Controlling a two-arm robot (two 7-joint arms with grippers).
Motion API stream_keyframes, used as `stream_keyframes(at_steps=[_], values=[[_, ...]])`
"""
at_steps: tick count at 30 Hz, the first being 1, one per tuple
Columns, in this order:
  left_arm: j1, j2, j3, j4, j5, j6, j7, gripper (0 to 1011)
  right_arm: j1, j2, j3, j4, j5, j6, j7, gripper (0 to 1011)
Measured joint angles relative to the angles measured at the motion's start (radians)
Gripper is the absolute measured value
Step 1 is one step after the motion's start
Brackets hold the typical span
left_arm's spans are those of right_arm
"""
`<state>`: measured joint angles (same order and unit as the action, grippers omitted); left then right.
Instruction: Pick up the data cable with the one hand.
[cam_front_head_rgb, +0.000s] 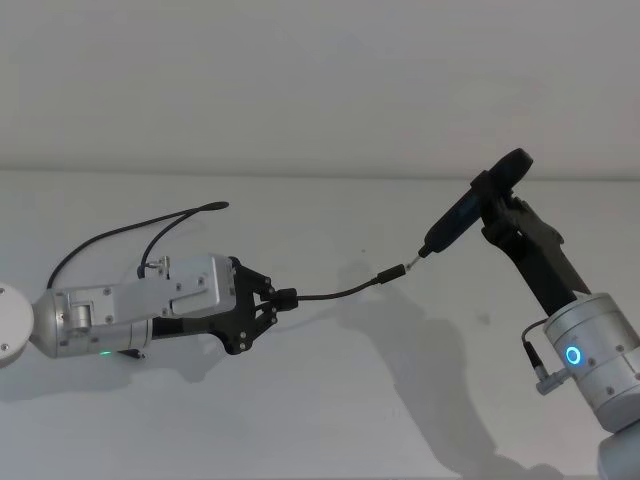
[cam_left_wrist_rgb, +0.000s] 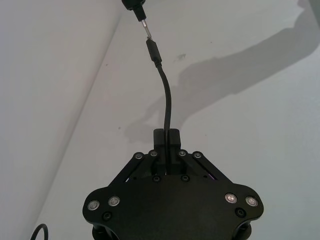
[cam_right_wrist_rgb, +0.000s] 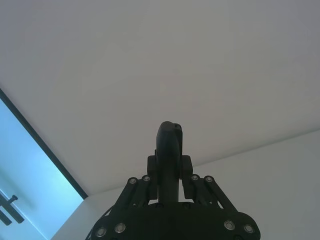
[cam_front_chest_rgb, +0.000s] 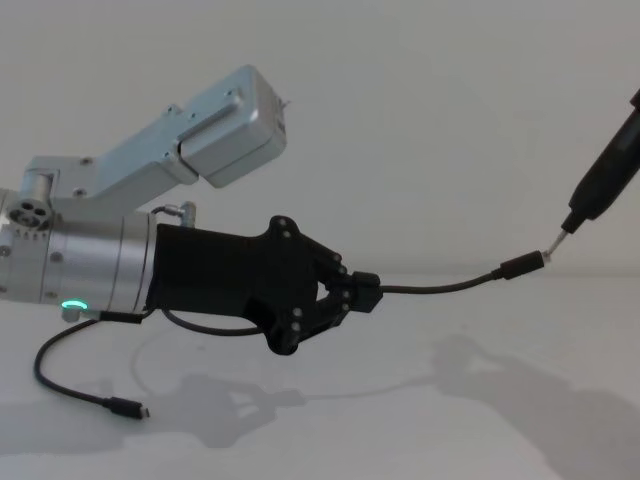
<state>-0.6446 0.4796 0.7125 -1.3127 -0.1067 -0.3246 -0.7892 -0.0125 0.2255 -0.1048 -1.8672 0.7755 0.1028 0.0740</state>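
The data cable (cam_front_head_rgb: 340, 292) is a thin black cable held in the air above the white table. My left gripper (cam_front_head_rgb: 278, 297) is shut on it, and the left wrist view shows the fingers (cam_left_wrist_rgb: 172, 136) pinching the cable (cam_left_wrist_rgb: 167, 100). From there the cable arcs to its small black plug (cam_front_head_rgb: 392, 273) with a pale metal tip. That tip meets the thin metal point of a narrow dark tool (cam_front_head_rgb: 458, 220). My right gripper (cam_right_wrist_rgb: 170, 165) is shut on the tool at the right. From the chest, my left gripper (cam_front_chest_rgb: 362, 290), the plug (cam_front_chest_rgb: 522, 267) and the tool (cam_front_chest_rgb: 605, 175) line up.
A black lead (cam_front_head_rgb: 120, 232) curves over the white table (cam_front_head_rgb: 400, 400) behind my left arm. A loose end with a small plug (cam_front_chest_rgb: 130, 408) lies below that arm. The right arm's silver body (cam_front_head_rgb: 595, 365) stands at the near right. A pale wall rises behind.
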Motion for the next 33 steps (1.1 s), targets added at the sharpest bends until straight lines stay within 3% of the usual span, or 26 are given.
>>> stream_keyframes(at_steps=[33], values=[[0.0, 0.0, 0.0, 0.0, 0.0, 0.0, 0.0, 51, 0.009, 0.022, -0.014, 0.012, 0.002, -0.021, -0.002, 274]])
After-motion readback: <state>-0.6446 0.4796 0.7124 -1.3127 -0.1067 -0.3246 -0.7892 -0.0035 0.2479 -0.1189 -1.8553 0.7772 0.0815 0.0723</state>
